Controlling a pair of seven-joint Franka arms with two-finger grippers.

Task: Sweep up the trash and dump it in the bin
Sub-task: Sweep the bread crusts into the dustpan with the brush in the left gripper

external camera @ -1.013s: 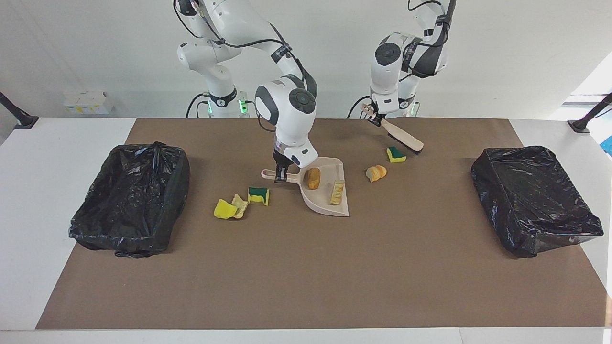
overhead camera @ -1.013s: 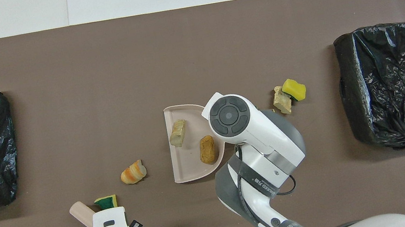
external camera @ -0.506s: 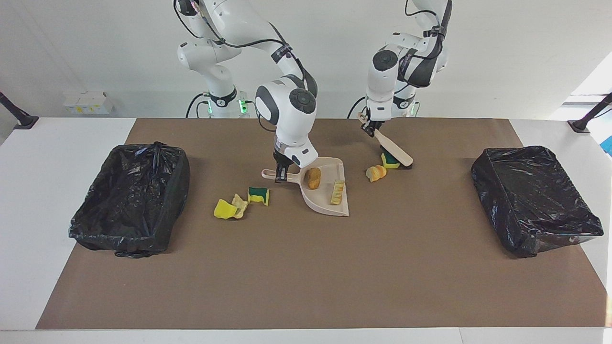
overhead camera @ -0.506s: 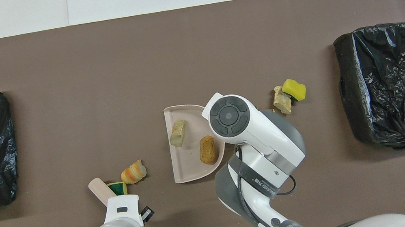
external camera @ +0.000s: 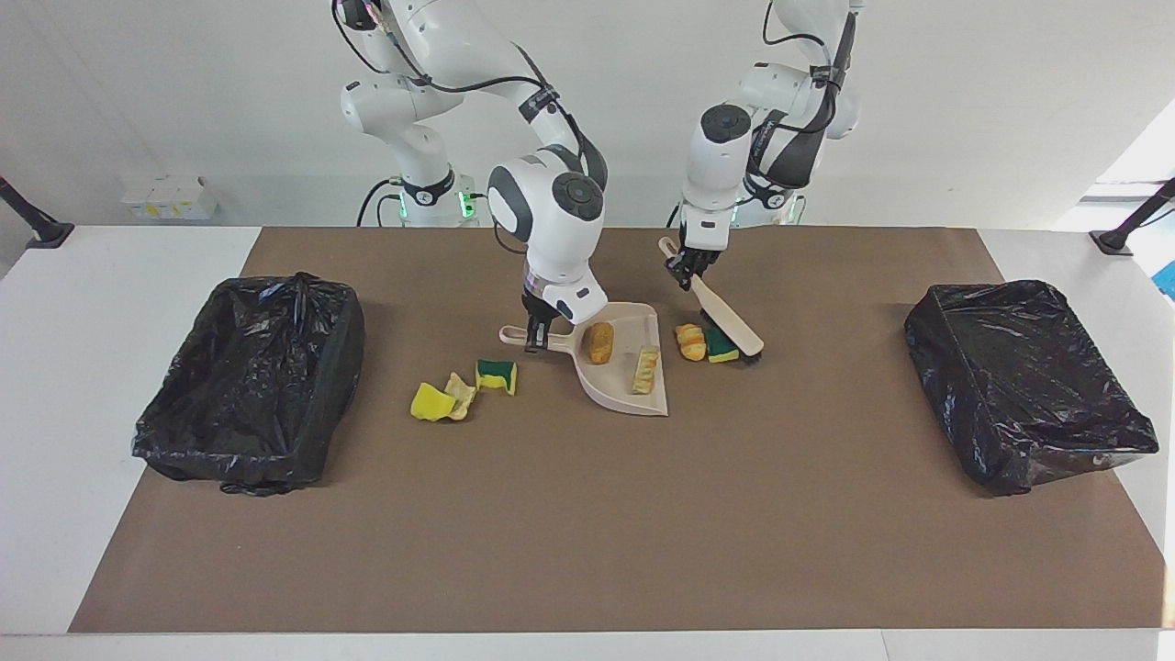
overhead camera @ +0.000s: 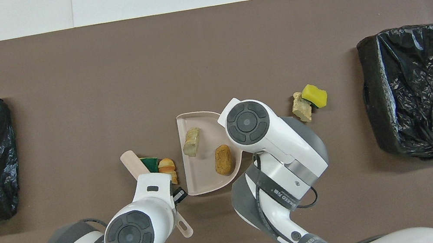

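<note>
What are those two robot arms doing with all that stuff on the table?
They are sweeping up trash. The right gripper holds the beige plastic dustpan by its handle; a brown bread roll and a pale scrap already lie in it. The left gripper holds the beige brush, which is pushing an orange roll and a green-yellow sponge piece toward the dustpan's open edge.

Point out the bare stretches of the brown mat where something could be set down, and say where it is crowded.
Bare: the whole band of brown mat farther from the robots than the dustpan, between the two black-lined bins. Also the strip between the brush and the bin at the left arm's end. Crowded: around the dustpan, where scraps lie on both sides.
</note>
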